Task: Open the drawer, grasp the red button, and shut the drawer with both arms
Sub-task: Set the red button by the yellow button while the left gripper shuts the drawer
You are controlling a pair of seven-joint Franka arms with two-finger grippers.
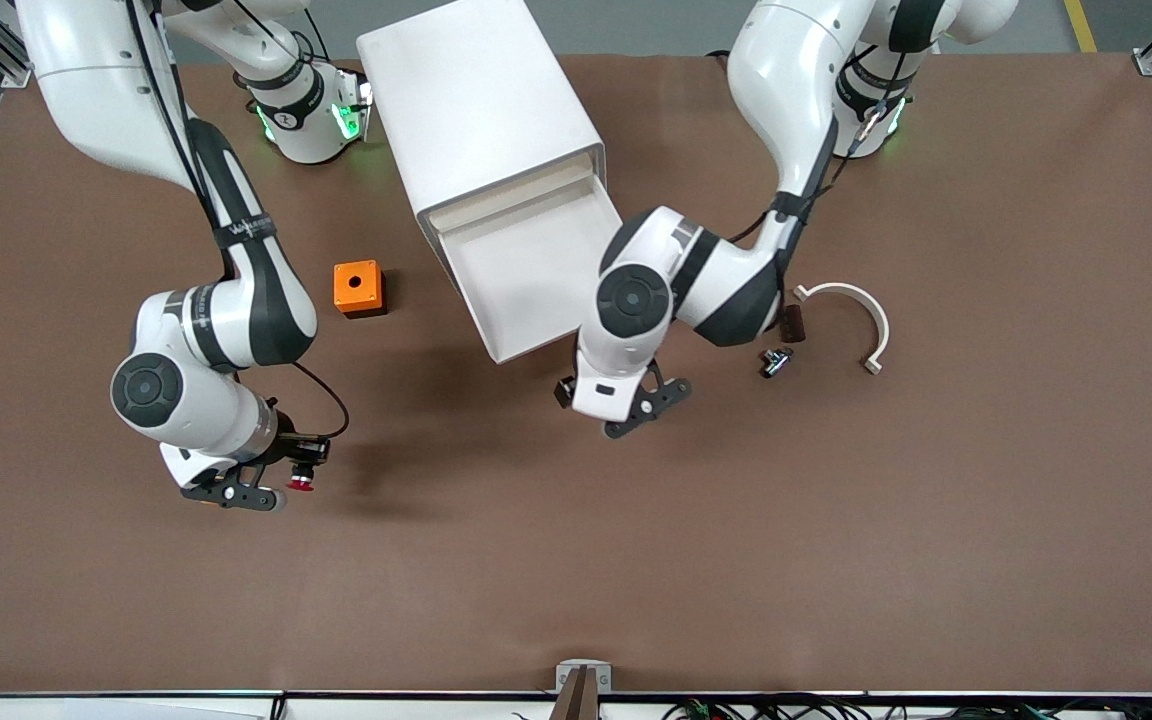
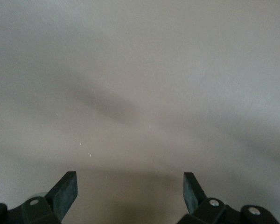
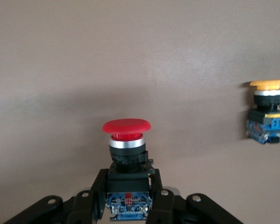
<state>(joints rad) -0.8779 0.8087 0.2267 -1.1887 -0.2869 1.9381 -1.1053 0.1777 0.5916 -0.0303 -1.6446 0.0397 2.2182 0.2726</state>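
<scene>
Two bystanders: orange box (image 1: 359,288), white clamp (image 1: 854,322).

Left end effector (image 2: 130,191) spread wide, over bare table (image 2: 140,84)

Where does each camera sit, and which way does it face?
Front: high across the brown table, facing both white arms and the open white drawer.
Left wrist: on that arm, looking past the open left gripper at bare table.
Right wrist: on that arm, facing the right gripper shut on the red-capped button.
Both front and right wrist show that button.
</scene>
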